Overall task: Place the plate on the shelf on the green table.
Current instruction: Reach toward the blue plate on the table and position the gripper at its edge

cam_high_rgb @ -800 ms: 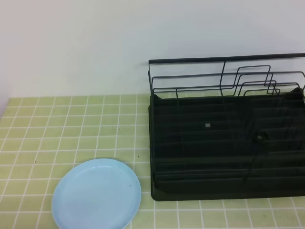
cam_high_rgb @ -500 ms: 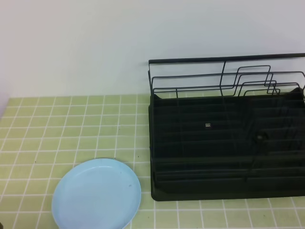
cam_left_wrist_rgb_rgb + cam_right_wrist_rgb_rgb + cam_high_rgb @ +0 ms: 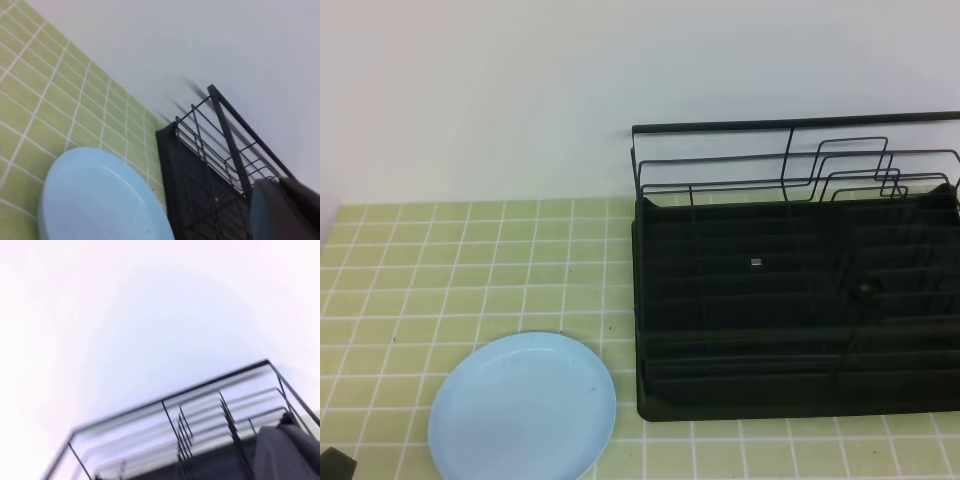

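The light blue plate (image 3: 522, 407) lies flat on the green table (image 3: 440, 270) at the front left, just left of the shelf, a black dish rack (image 3: 790, 300). The rack is empty, with its wire dividers and top rail at the back. A dark corner of my left gripper (image 3: 334, 465) shows at the bottom left edge, left of the plate and apart from it. In the left wrist view the plate (image 3: 95, 200) lies below and ahead, the rack (image 3: 210, 175) stands to its right, and one finger (image 3: 272, 212) shows. The right wrist view shows the rack's rail (image 3: 175, 395) and one finger (image 3: 285, 455).
A plain white wall (image 3: 520, 100) rises behind the table and the rack. The rack runs off the right edge of the high view. The plate's front rim is cut by the bottom edge.
A dark part of my left gripper has come into the bottom left corner of the high view. The plate and the rack have not moved.
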